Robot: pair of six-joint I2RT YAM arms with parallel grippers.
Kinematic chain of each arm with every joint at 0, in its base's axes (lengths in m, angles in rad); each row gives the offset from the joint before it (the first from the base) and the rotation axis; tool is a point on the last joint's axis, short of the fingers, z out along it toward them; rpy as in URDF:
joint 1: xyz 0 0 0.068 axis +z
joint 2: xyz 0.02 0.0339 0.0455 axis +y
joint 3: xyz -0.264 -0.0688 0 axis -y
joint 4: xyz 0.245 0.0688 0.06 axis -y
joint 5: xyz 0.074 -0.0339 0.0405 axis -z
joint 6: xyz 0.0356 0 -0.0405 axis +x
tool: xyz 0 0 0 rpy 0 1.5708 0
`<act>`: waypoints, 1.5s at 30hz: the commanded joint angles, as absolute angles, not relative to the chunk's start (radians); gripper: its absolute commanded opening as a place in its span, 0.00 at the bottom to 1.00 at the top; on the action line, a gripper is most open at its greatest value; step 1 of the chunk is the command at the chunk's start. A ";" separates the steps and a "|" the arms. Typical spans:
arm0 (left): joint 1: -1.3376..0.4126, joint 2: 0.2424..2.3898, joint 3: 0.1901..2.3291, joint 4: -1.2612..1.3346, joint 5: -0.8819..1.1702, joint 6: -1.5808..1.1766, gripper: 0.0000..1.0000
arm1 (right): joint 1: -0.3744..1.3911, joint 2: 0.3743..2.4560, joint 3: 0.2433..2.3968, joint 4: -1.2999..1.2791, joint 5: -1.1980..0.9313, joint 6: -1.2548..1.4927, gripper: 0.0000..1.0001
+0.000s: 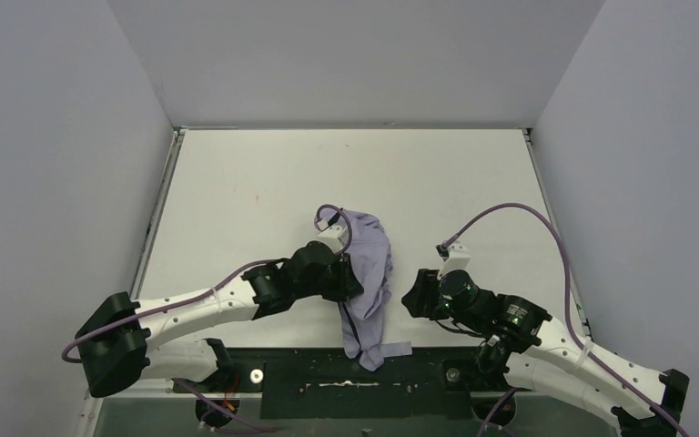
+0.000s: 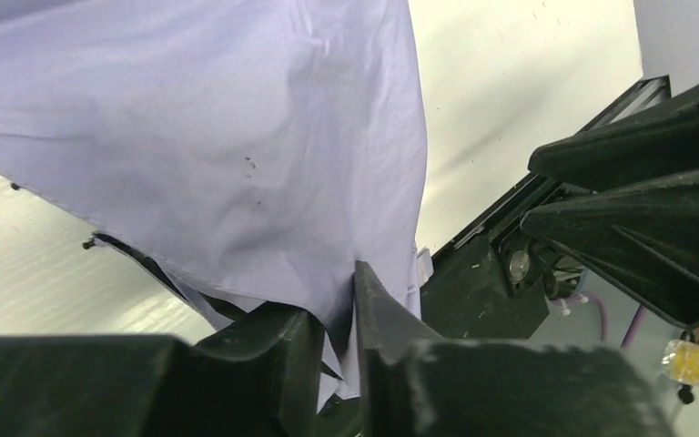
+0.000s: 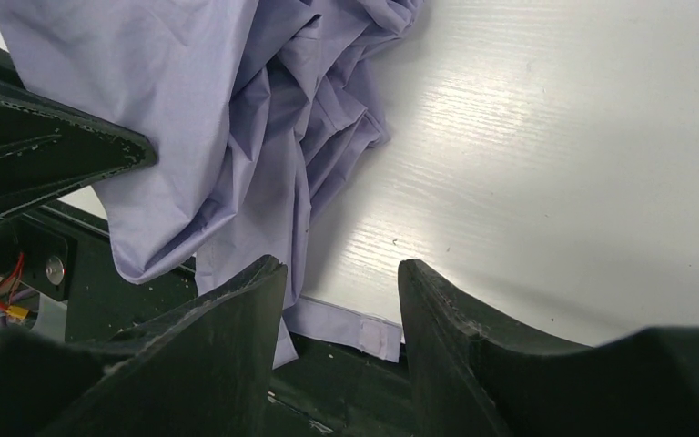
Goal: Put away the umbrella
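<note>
Umbrella [image 1: 371, 264] lies collapsed on the tabletop [image 1: 264, 182], canopy loose and bunched, lower end overhanging the near edge. Left gripper [image 2: 337, 314] is at the umbrella's left flank, nearly closed, pinching a fold of canopy. Right gripper [image 3: 341, 273] is just right of the umbrella, jaws apart, empty. Closure strap [image 3: 369, 335] is at the umbrella's lower end. My read: left tensions the fabric and the pleats get gathered tight before right goes for the strap. A thin pinch may slip.

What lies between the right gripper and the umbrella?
Only a thin strip of bare table separates the right gripper from the umbrella, per the top view.
</note>
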State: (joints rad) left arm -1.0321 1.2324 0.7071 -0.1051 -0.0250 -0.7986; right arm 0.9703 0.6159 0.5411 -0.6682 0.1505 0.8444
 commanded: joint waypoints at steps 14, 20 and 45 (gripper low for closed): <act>-1.073 1.180 0.514 0.088 0.116 -0.693 0.00 | 0.972 0.867 0.674 -0.274 -0.032 0.778 0.21; -1.094 1.242 0.420 0.230 0.104 -0.756 0.00 | 0.971 1.002 0.609 -0.023 -0.052 0.891 0.06; -1.086 0.929 0.431 -0.129 -0.015 -0.703 0.50 | 0.964 1.477 0.369 0.243 -0.036 0.945 0.00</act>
